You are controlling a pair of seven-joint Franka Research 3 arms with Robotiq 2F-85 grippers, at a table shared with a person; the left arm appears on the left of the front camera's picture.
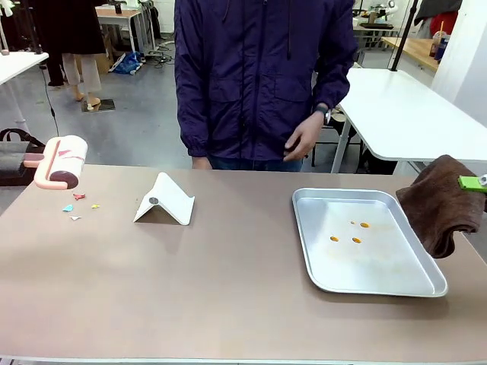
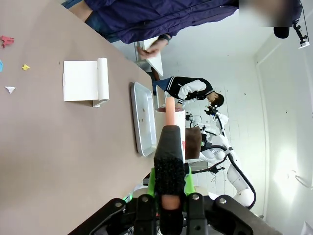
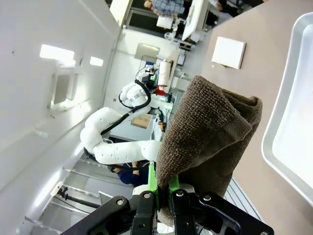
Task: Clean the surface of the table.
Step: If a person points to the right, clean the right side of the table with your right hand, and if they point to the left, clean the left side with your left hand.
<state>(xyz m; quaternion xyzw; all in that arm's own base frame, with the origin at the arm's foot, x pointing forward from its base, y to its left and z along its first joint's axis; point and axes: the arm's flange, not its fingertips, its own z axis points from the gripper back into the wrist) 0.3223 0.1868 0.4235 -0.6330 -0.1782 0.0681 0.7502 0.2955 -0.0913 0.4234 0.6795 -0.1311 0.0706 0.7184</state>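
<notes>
Brownish-taupe matte table (image 1: 228, 304) fills the front view, near half bare. Mid-right on it: one rectangular silver metal tray (image 1: 426, 285) with four small orange spots (image 1: 356, 240) inside. Mid-left: one white folded card (image 1: 171, 199) standing like a tent. Far-left corner: four small paper scraps (image 1: 78, 196), red, yellow, blue and white, loose on the top.

Left claw (image 2: 169, 142) is clamped on the handle of one pink lint roller (image 1: 61, 162), held up over the table's left edge, near the scraps but not touching them. Right claw (image 3: 163, 183) pinches one brown terry cloth (image 1: 440, 204), hanging at the right edge beside the tray. One person in a dark purple jacket (image 1: 259, 76) stands at the far side.

Progress: looks barely started, since the scraps are not picked up and no wiping shows.
</notes>
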